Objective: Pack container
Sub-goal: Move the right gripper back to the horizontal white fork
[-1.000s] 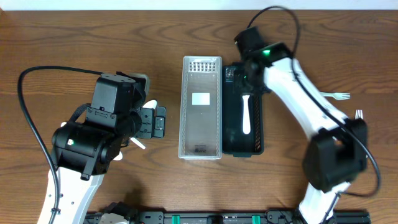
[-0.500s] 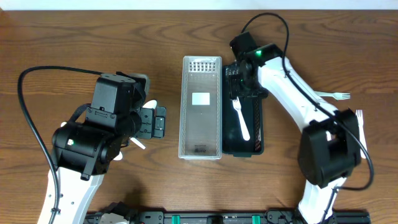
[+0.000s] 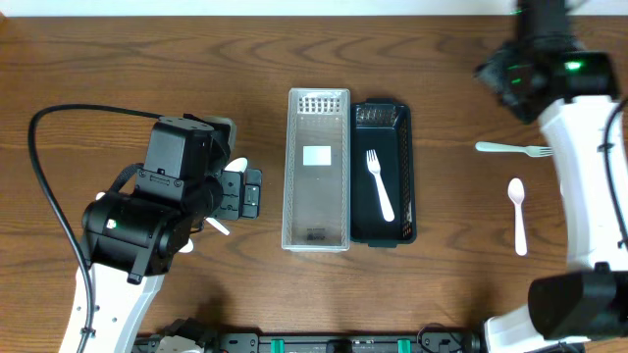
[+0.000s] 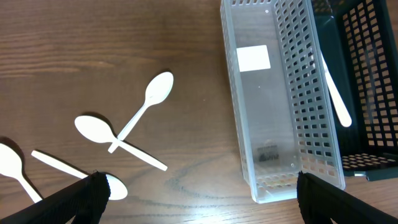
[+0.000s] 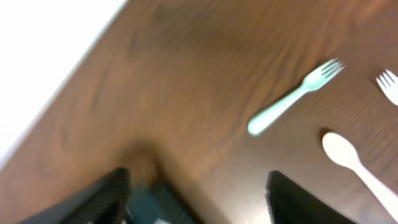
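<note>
Right hand [image 5: 199, 205] is hanging with fingers spread and nothing between them; the view is motion-blurred. Ahead of its fingertips, a pale green fork [image 5: 295, 96] is lying on the worktop [image 3: 137, 59], with a white spoon [image 5: 360, 168] just right of it and a second fork's tines [image 5: 388, 84] at the frame edge. Left hand [image 4: 199, 199] is hovering with fingers spread, holding nothing. To the right of it the clear perforated bin [image 4: 280, 106] is standing; the black bin [image 3: 385, 172] is touching that bin's far side and is holding one white fork [image 3: 379, 183], well apart from both hands. To the left of the left hand, several white spoons [image 4: 140, 109] are lying scattered, two of them crossing.
</note>
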### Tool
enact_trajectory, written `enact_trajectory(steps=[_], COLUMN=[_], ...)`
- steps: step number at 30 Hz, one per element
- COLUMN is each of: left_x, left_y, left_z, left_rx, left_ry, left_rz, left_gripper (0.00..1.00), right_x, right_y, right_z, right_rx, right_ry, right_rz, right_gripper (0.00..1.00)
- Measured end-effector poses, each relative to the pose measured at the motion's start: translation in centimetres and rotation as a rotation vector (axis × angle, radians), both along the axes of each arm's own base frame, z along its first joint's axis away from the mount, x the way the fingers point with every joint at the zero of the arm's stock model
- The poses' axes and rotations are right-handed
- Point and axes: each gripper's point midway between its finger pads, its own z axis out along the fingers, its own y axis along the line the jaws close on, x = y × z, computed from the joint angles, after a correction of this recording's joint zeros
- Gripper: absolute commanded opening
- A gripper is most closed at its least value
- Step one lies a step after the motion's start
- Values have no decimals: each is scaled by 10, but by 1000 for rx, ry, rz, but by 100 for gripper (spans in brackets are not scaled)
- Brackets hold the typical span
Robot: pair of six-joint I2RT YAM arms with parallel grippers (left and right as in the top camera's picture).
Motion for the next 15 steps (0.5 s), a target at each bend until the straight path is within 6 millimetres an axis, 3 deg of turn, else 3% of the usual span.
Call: enact_trajectory(steps=[2, 5, 15], left_x=[0, 0, 0], left_y=[0, 0, 0], left_z=[0, 0, 0], left_rx=[1, 1, 1], left_ry=[2, 2, 2], left_rz=[0, 0, 0], left_gripper=[98, 98, 98], right_x=[9, 13, 17], right_y=[-22, -42, -53], right_z=[-12, -44, -128], right_rx=[42, 100, 207], right_ry=[-5, 58, 227], right_rz=[-76, -137, -240], right_gripper=[99, 99, 99])
